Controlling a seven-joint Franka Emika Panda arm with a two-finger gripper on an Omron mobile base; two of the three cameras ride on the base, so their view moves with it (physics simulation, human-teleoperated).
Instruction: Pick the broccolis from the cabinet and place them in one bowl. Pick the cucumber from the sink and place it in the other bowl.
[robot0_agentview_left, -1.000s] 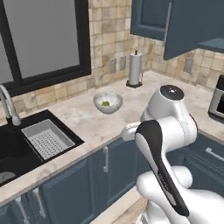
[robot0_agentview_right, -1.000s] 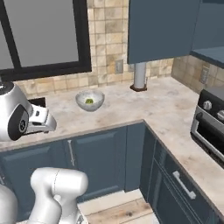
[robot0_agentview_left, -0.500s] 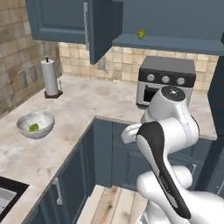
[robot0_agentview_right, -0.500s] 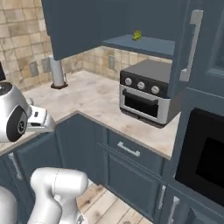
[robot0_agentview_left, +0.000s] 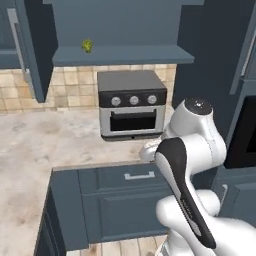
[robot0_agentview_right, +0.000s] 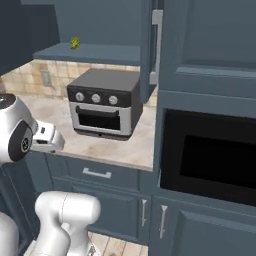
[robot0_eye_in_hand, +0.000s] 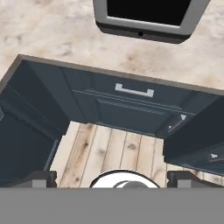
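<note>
Gripper jaws spread wide, empty, above wooden floor; small bumpy yellow-green broccoli floret sits on open dark blue-grey cabinet's shelf over the grey countertop oven.

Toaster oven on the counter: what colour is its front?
Silver-grey front with a black door on the toaster oven, clearest in the left base view.
</note>
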